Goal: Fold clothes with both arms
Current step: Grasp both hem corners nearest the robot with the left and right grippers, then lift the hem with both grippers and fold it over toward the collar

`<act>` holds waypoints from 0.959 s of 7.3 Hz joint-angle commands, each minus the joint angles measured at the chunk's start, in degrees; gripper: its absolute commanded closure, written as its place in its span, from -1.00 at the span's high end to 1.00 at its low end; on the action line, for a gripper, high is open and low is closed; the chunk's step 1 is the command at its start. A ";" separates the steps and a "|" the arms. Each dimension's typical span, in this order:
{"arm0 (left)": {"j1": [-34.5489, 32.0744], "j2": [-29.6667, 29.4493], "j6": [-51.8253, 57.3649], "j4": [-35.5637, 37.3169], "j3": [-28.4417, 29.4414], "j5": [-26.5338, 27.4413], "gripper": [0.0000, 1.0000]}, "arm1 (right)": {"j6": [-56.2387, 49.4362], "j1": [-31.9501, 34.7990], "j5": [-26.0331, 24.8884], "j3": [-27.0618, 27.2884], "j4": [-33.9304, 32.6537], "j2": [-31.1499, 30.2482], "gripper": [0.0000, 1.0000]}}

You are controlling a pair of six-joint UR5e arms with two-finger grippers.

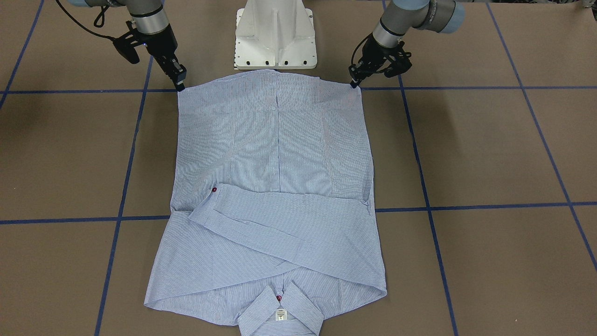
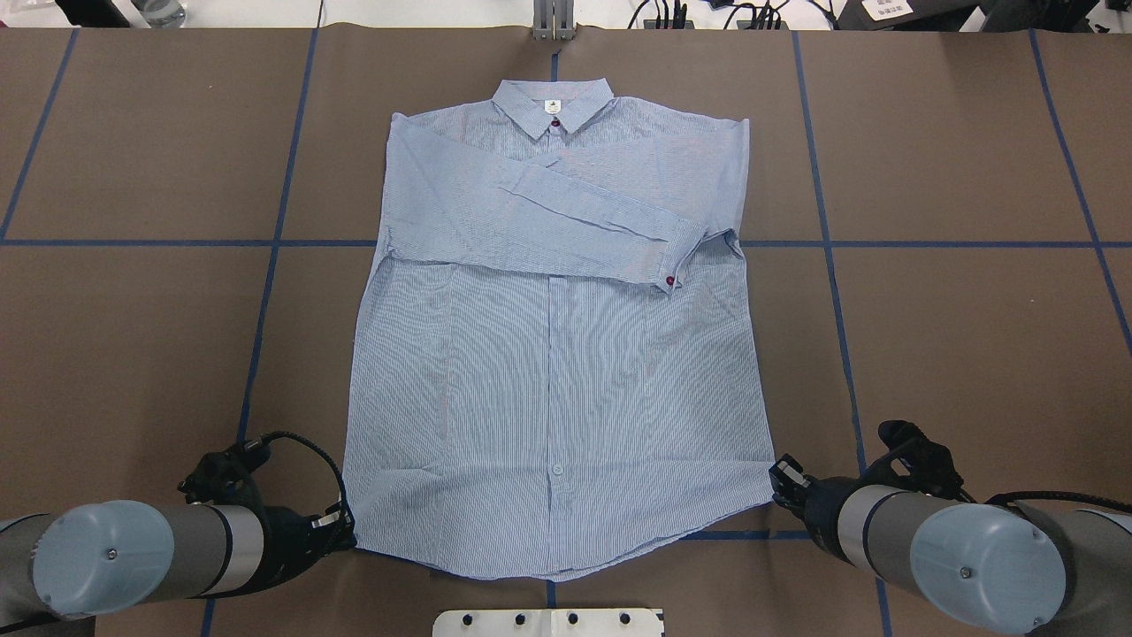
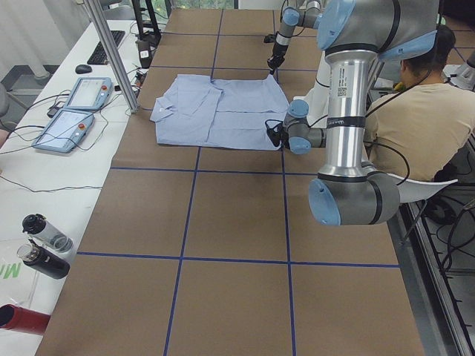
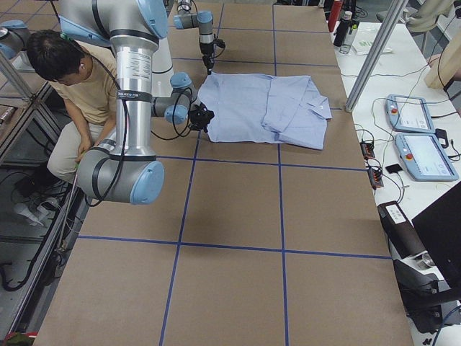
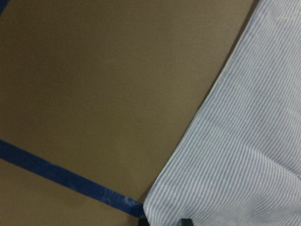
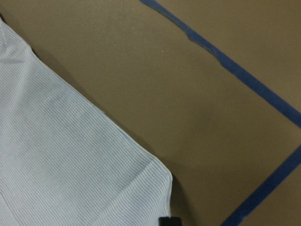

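Light-blue striped shirt (image 1: 275, 154) flat on our table (image 1: 489, 154); left gripper (image 1: 354, 84), right gripper (image 1: 180, 86) at hem corners, grasp indiscernible to us.

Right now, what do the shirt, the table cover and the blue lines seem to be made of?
The shirt: thin woven cloth, probably cotton or a blend, matte; fine stripes and soft creases show. The table cover: brown paper or card, by its flat, matte look. The blue lines: likely adhesive tape, given the ragged edges in the right wrist view.
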 commanded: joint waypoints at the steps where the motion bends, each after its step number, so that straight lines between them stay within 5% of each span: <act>1: -0.25 0.77 0.69 0.00 -1.65 -0.24 -1.00 | 0.00 -0.08 0.00 -0.08 -0.07 -0.15 -1.00; 3: -0.17 3.23 0.70 0.96 -8.05 -0.41 -1.00 | 0.00 -0.08 0.09 1.40 -1.90 -0.15 -1.00; 5: -0.86 2.81 0.70 7.69 -16.47 -1.72 -1.00 | -0.26 1.05 0.26 8.41 -8.47 0.11 -1.00; 7: -9.24 -1.82 2.96 14.92 -19.95 -6.36 -1.00 | -1.75 11.02 8.38 10.38 -9.91 2.12 -1.00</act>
